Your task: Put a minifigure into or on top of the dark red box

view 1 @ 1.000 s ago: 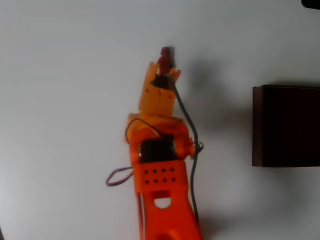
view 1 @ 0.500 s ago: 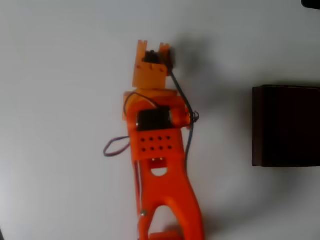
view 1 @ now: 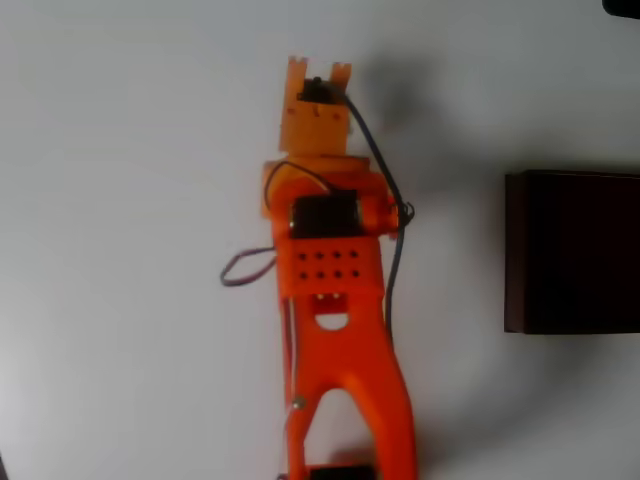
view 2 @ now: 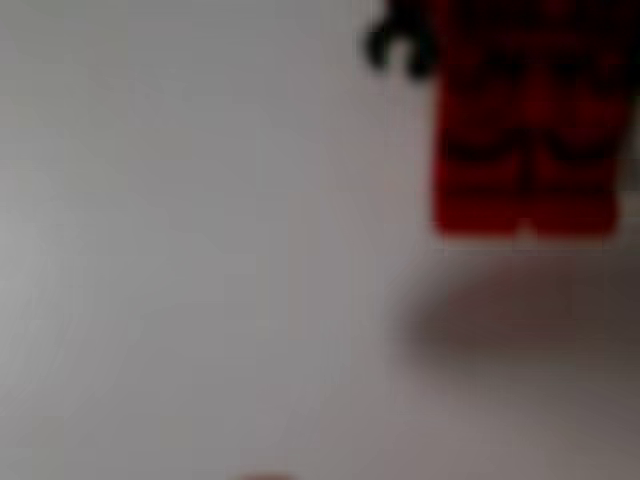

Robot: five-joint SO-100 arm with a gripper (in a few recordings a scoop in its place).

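In the overhead view, the orange arm (view 1: 335, 300) is reaching up the middle of the white table (view 1: 130, 250), with a dark cable trailing along its right side. The gripper (view 1: 320, 72) is pointing toward the top edge, and its two fingertips (view 1: 298, 68) are standing slightly apart, though from above I cannot tell whether anything is sitting between them. The dark red box (view 1: 572, 252) is resting at the right edge, well apart from the arm, its inside looking almost black.

In the wrist view, the minifigure (view 2: 525, 120) is showing very close and blurred at the upper right, its red legs hanging down and one dark hand sticking out to the left. A soft shadow is lying on the table just below it. The fingers' grip cannot be told here.
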